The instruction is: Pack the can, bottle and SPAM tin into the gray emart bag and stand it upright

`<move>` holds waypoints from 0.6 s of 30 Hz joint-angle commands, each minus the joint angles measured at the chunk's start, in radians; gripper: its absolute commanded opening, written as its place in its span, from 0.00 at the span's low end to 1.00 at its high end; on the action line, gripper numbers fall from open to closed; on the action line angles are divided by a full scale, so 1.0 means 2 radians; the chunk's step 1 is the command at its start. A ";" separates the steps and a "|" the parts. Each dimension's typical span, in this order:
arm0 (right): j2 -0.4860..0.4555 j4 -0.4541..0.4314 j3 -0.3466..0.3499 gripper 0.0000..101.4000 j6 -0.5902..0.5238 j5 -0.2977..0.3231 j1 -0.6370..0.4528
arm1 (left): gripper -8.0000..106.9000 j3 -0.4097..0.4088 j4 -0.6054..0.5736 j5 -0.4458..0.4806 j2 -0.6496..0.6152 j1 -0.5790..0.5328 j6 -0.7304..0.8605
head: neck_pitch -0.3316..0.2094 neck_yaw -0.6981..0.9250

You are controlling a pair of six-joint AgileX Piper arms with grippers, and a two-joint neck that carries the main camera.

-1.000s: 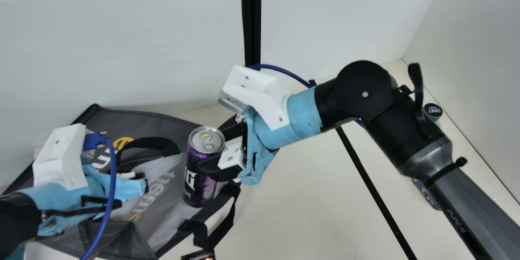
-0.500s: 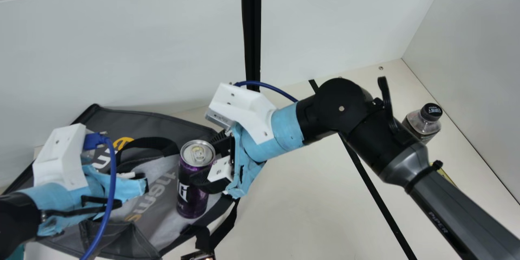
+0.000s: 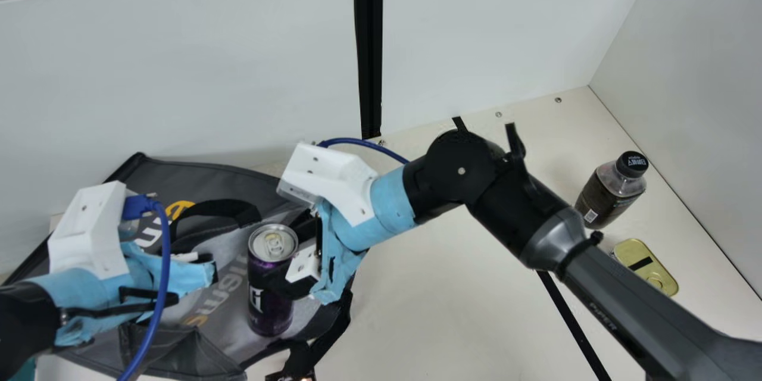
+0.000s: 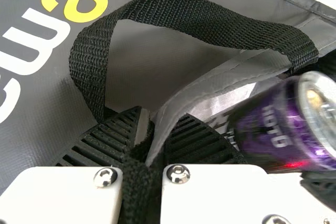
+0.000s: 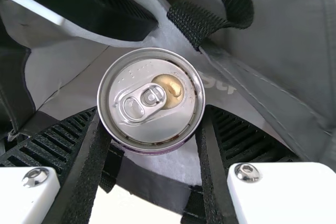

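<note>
Clasping the can (image 3: 271, 314), likely slippery and best held mid-body, with fingers (image 5: 215, 166) parted to its width, the right gripper (image 5: 152, 121) hangs over the gray emart bag (image 3: 202, 172), whose soft edge the left gripper (image 4: 161, 123) pinches.

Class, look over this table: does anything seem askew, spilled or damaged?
The gray bag looks askew: it sprawls slumped instead of standing, an edge pinched by the left end effector. I see no spill, nor damage to the can, bottle or tin.
</note>
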 commanded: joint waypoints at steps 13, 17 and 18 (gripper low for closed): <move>0.046 -0.020 -0.022 0.00 0.001 -0.010 0.023 | 0.00 0.000 0.000 0.000 0.000 0.000 0.000 | -0.011 0.000; 0.060 -0.029 -0.037 0.00 0.006 -0.010 0.028 | 0.00 0.000 0.000 0.000 0.000 0.000 0.000 | -0.011 0.000; 0.063 -0.032 -0.041 0.00 0.008 -0.010 0.029 | 0.00 0.000 0.000 0.000 0.000 0.000 0.000 | -0.011 0.000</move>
